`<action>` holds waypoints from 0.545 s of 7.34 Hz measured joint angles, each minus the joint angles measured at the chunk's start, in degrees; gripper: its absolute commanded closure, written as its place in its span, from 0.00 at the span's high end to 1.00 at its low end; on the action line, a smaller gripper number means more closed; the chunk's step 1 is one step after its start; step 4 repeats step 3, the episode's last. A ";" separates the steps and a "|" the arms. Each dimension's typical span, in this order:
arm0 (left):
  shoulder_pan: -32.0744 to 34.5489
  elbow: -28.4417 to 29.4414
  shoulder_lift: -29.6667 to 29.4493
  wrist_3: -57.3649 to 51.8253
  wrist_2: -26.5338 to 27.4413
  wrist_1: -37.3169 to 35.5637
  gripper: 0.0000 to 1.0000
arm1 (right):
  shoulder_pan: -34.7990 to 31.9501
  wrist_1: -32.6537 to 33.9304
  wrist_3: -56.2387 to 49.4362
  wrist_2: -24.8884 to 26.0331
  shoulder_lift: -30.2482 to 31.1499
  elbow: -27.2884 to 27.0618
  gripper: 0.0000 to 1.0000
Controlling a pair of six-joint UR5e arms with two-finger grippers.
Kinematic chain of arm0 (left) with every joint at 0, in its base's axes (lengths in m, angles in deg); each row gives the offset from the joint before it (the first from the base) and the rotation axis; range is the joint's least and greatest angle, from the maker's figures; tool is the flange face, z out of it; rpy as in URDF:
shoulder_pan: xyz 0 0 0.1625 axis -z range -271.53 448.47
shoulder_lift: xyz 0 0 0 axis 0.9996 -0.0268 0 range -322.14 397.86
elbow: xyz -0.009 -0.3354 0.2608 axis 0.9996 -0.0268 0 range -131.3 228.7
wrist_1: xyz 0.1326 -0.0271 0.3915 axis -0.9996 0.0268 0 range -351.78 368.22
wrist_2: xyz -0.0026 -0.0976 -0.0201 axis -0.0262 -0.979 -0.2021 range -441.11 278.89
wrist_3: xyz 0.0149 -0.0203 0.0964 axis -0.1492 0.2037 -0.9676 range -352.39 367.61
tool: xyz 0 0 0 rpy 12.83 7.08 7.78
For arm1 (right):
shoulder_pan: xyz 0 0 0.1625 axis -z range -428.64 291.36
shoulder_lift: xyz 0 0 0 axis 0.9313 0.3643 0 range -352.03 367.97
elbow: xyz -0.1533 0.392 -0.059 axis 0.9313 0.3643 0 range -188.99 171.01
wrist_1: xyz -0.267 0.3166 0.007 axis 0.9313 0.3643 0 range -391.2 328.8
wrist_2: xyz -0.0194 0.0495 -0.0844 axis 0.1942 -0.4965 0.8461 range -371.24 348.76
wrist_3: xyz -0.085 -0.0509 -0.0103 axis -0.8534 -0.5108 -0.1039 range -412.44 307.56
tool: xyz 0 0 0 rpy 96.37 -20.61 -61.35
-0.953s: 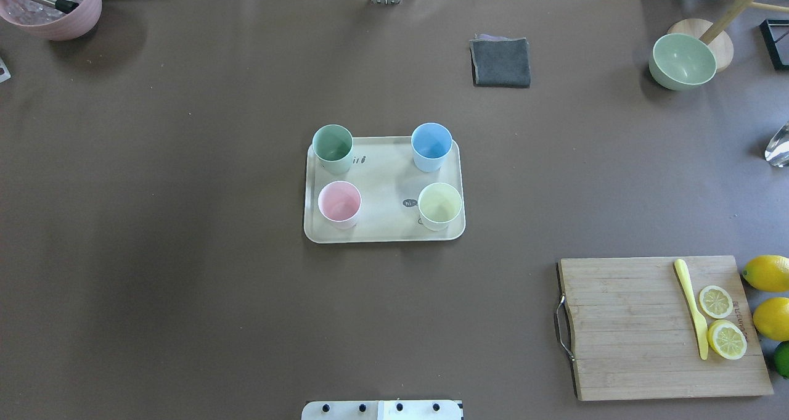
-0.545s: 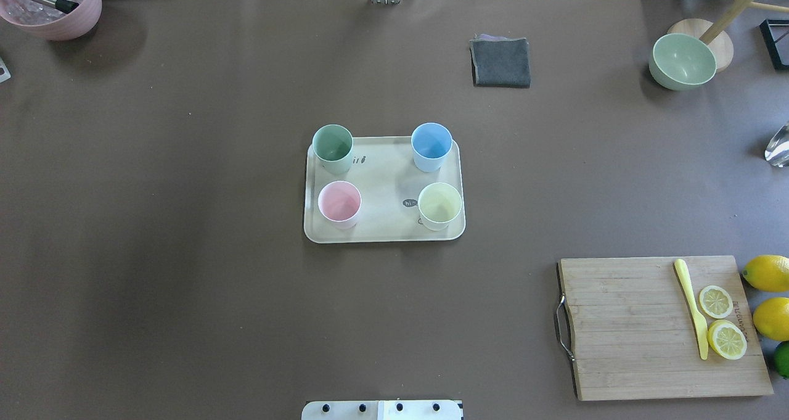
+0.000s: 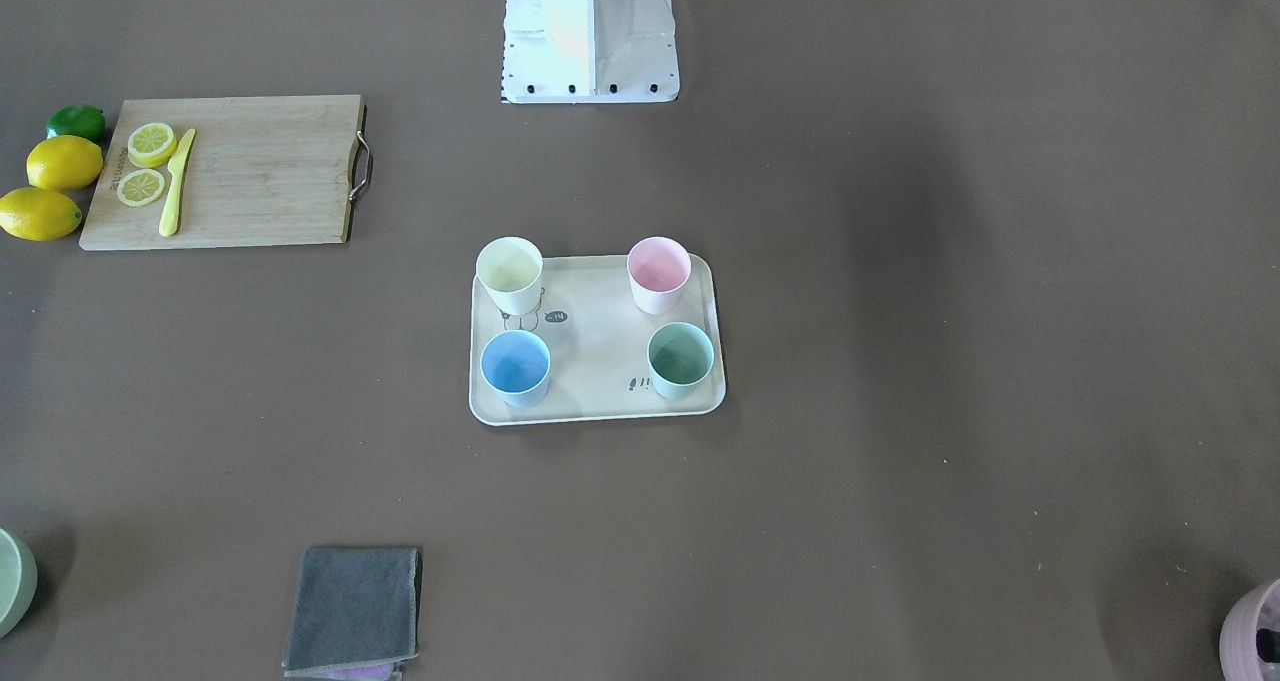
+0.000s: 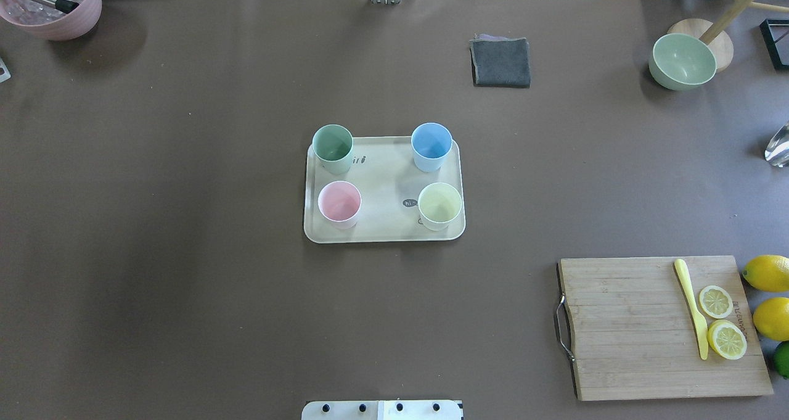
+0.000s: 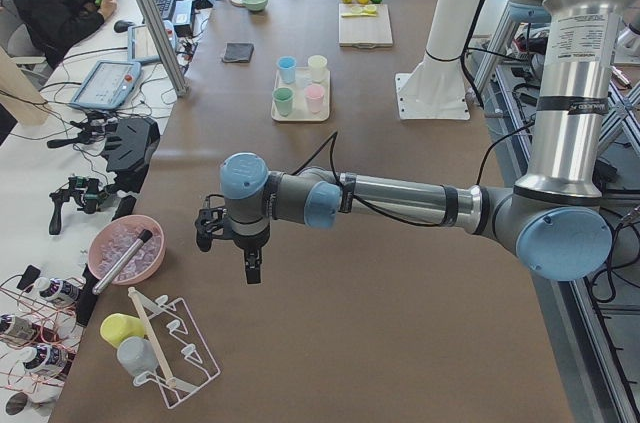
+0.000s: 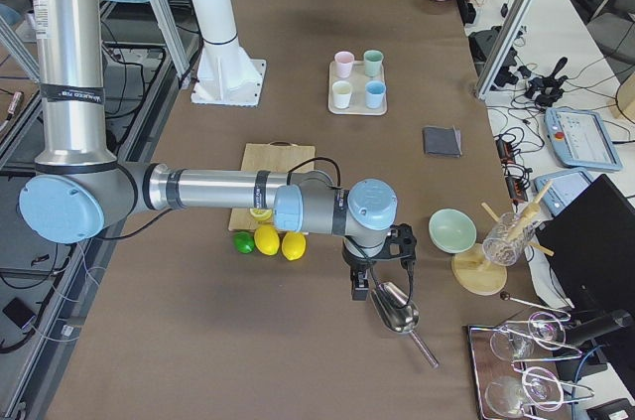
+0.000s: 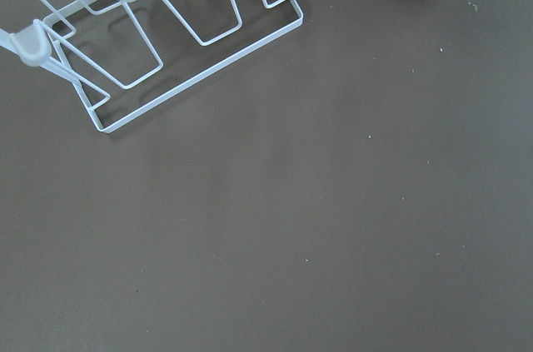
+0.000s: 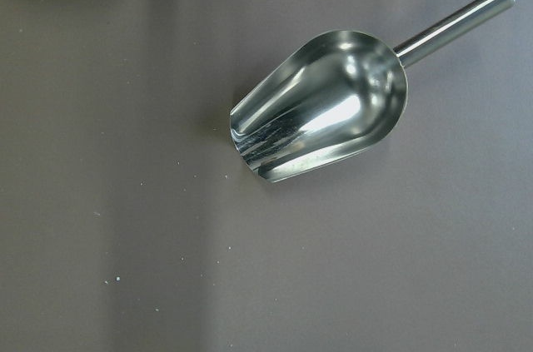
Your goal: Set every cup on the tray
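In the front view the tray (image 3: 598, 346) sits in the middle of the desk (image 3: 900, 261), carrying the yellow cup (image 3: 510, 274), pink cup (image 3: 659, 273), blue cup (image 3: 515, 367) and green cup (image 3: 680, 359), all upright. In the overhead view nothing has shifted over the last second, so the job looks finished. The left side view shows the left pincer (image 5: 240, 248) well away, near a wire rack (image 5: 165, 358). The right side view shows the right pincer (image 6: 382, 266) above a metal scoop (image 6: 399, 313). Both are wide open.

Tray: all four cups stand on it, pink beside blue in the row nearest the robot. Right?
No: the overhead exterior view shows the pink cup beside the yellow cup there; the blue cup is in the far row. All four stand on the tray.
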 measured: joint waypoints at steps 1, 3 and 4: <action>0.00 0.01 0.00 0.00 0.04 -0.03 0.98 | 0.00 -0.02 -0.01 -0.03 0.00 0.02 1.00; 0.00 0.00 0.00 0.00 0.15 -0.04 0.98 | 0.00 0.01 -0.01 -0.33 0.05 0.01 1.00; 0.00 0.00 0.00 0.00 0.15 -0.04 0.98 | 0.00 0.01 -0.01 -0.33 0.05 0.01 1.00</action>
